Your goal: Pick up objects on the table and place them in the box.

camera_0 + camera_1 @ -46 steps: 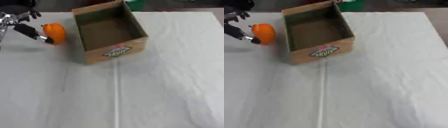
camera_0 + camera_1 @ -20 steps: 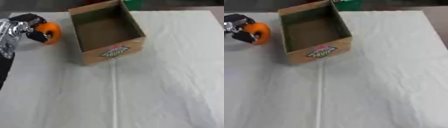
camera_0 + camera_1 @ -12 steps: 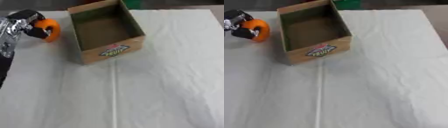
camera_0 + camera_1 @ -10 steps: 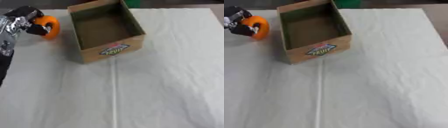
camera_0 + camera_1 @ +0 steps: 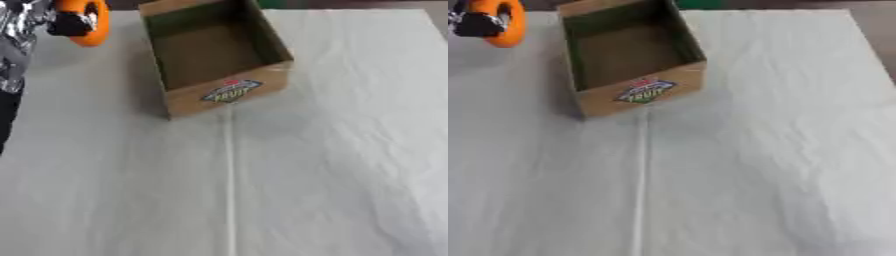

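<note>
Round orange object [image 5: 87, 22] near the counter's far left corner, left of the box, dark fingers [image 5: 72, 25] curled across it, open brown cardboard box [image 5: 229, 92] upright, fruit label on its near wall

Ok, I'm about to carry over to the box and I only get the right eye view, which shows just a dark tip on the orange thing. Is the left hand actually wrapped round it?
Observer: Yes. In the left eye view the left hand shows beside the orange object, with a dark finger curled across its front.
Operator: Where does the arm sit?
Observer: The arm runs down that view's left edge, silver above and black below, well left of the box.
</note>
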`<state>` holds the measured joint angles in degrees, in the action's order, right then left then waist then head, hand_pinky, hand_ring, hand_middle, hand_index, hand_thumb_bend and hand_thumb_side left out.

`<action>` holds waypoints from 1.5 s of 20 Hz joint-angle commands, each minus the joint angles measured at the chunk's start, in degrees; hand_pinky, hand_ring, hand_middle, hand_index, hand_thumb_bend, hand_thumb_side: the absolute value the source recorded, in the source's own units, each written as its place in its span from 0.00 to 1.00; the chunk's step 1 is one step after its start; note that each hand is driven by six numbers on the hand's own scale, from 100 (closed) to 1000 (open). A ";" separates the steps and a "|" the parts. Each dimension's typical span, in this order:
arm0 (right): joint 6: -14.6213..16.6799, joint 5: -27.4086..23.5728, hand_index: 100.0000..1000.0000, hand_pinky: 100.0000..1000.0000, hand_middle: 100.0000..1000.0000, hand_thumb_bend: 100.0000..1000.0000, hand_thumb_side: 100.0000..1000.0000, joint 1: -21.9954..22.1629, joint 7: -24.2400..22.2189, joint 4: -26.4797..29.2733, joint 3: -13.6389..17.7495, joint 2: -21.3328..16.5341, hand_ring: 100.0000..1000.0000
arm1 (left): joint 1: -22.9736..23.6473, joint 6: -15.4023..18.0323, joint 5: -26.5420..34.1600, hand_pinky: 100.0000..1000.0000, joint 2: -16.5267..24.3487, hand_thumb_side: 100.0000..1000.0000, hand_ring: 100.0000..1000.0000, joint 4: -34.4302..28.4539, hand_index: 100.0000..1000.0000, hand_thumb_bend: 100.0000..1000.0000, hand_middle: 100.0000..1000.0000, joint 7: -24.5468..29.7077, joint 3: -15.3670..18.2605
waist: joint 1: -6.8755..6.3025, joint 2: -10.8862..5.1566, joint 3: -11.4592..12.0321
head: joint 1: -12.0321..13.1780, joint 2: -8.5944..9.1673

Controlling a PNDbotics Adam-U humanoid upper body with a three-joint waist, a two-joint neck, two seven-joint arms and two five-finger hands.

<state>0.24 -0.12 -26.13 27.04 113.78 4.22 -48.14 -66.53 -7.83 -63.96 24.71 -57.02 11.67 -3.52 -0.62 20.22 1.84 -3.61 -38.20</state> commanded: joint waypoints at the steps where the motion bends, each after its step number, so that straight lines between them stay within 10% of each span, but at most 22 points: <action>1: 0.04 -0.47 0.86 0.80 0.83 0.00 1.00 -0.24 0.34 0.81 0.84 -1.08 0.82 | -1.98 -0.67 -0.61 0.00 1.21 0.37 0.04 -3.82 0.40 0.00 0.35 -2.97 0.13 | 0.02 -2.02 0.03 | 0.12 0.24; 13: 0.58 -1.32 0.86 0.80 0.83 0.00 1.00 -1.64 -0.31 0.81 0.18 -0.63 0.82 | -6.28 1.38 0.83 0.07 -8.33 0.36 0.13 -12.91 0.43 0.00 0.38 -5.87 -4.48 | 0.02 -2.97 -0.65 | 0.31 0.86; 30: 0.96 -1.79 0.86 0.80 0.83 0.00 1.00 -2.62 -0.79 0.81 -0.07 -0.11 0.82 | -5.02 5.03 -5.24 0.10 -15.10 0.32 0.23 0.17 0.51 0.00 0.45 -0.02 -6.92 | -0.58 -2.43 -1.82 | 0.58 1.50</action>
<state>1.14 -1.62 -28.00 26.35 113.78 3.81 -47.13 -70.53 -3.07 -68.62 9.42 -56.81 10.89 -10.45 -1.35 18.91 0.13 -2.99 -36.73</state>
